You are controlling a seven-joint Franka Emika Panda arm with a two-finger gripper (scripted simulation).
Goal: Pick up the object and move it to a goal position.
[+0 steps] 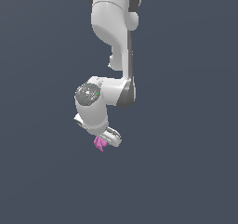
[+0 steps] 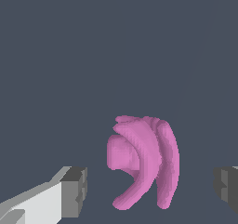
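Note:
The object (image 1: 99, 143) is a small magenta-pink lump with pointed lobes, peeking out just below the white hand of the arm in the exterior view. In the wrist view the object (image 2: 145, 160) shows as curved pink ribs lying on the dark grey floor between my fingers. My gripper (image 2: 151, 188) is open: one grey pad (image 2: 74, 190) stands off one side of the object and the other pad (image 2: 227, 185) well off the opposite side, neither touching it. In the exterior view the gripper (image 1: 103, 141) is mostly hidden behind the hand.
The white arm (image 1: 114, 28) comes down from the top of the exterior view, its wrist (image 1: 90, 102) bent over the object. A plain dark grey floor (image 1: 186, 172) spreads all around.

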